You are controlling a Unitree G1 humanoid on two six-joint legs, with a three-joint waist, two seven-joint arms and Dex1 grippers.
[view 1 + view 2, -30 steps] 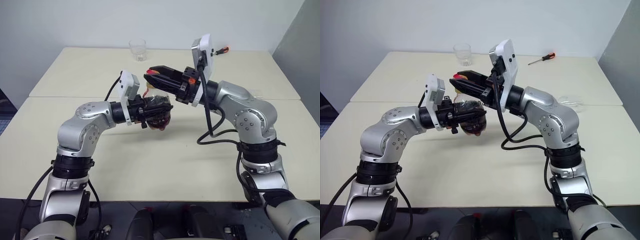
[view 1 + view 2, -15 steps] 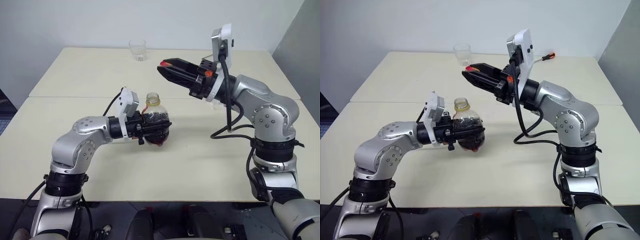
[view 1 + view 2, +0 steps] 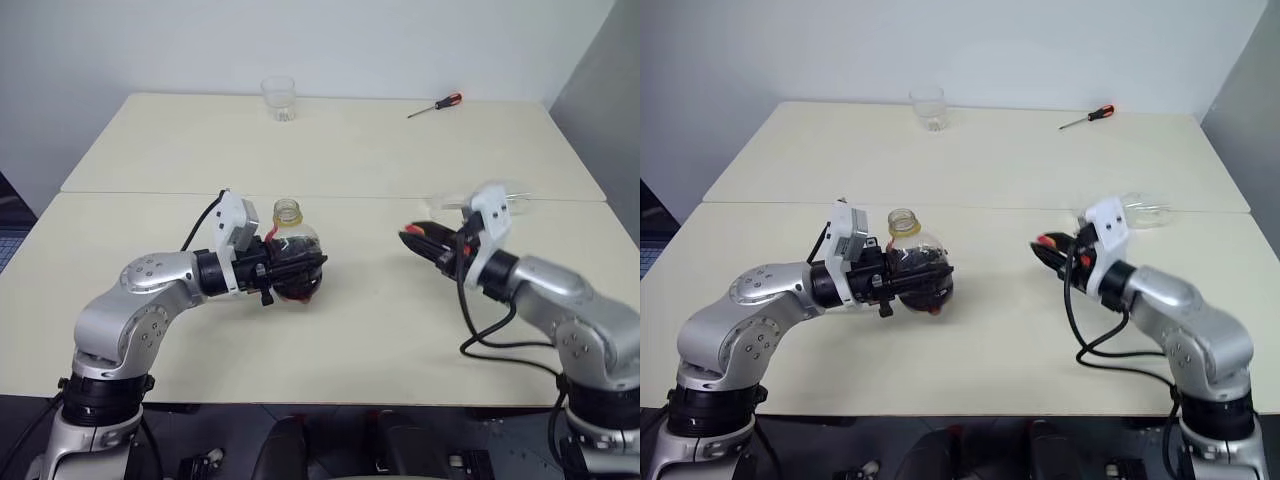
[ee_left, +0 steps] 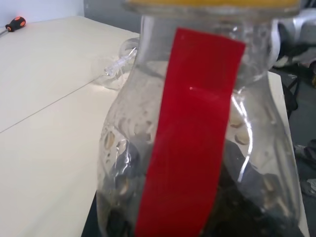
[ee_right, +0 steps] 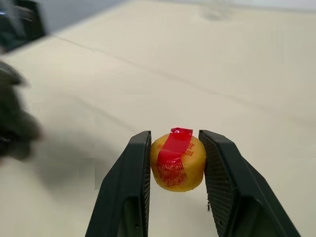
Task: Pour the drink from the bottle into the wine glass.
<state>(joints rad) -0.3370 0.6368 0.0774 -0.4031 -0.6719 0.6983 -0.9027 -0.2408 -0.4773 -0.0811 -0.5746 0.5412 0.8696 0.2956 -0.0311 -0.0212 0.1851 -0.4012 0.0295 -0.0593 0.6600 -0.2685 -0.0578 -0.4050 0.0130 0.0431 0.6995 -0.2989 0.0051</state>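
My left gripper (image 3: 303,270) is shut on the bottle (image 3: 290,250), a squat clear bottle held upright and low over the table, left of centre. Its neck is open at the top. The dark drink (image 4: 247,197) sits in the bottle's lower part behind a red label strip (image 4: 190,128). To the right, low over the table, my right gripper (image 5: 174,140) is shut on the yellow-orange cap (image 5: 177,165), which has red tape on it. The wine glass (image 3: 1150,208) seems to lie on its side on the table just behind my right wrist.
A short clear tumbler (image 3: 278,98) stands at the far edge of the table. A red-handled screwdriver (image 3: 435,105) lies at the far right. A seam between the two tabletops (image 3: 350,196) runs across behind both grippers.
My right gripper came off the bottle's neck with the cap, then swung down and to the right, low over the table. My left gripper drew the now open bottle back and a little lower.
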